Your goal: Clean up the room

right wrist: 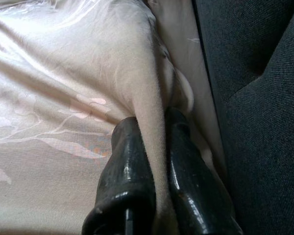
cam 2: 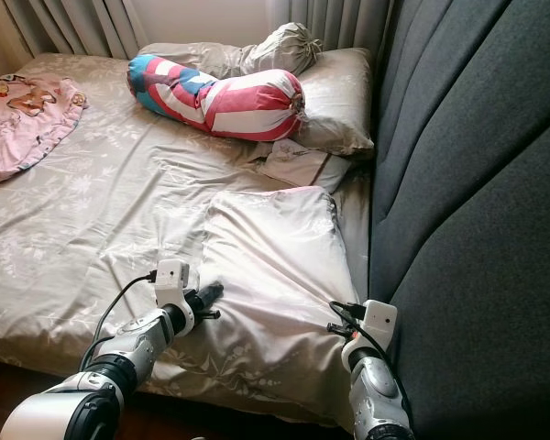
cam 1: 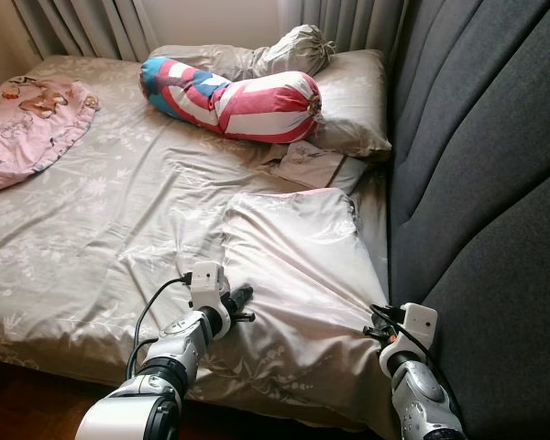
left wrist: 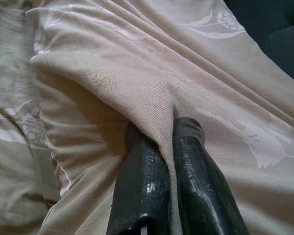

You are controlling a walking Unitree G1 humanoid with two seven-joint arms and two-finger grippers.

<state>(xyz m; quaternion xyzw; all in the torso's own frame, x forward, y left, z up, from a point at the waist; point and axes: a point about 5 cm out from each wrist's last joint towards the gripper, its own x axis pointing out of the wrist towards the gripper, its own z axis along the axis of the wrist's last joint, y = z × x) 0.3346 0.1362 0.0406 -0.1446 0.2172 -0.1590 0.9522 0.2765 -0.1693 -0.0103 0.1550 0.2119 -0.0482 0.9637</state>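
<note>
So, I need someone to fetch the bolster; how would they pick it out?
On the bed, look to the head end by the grey headboard. The bolster lies across the beige pillows, a long roll in red, white and blue stripes.

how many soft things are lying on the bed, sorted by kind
Beige floral blanket: 1, pinched by the left gripper and the right gripper
Beige floral pillows: 2, the far pillow, the flattened pillow
Striped red, white and blue bolster: 1
Knotted beige bolster: 1
Pink cartoon blanket: 1
Total: 6
</note>
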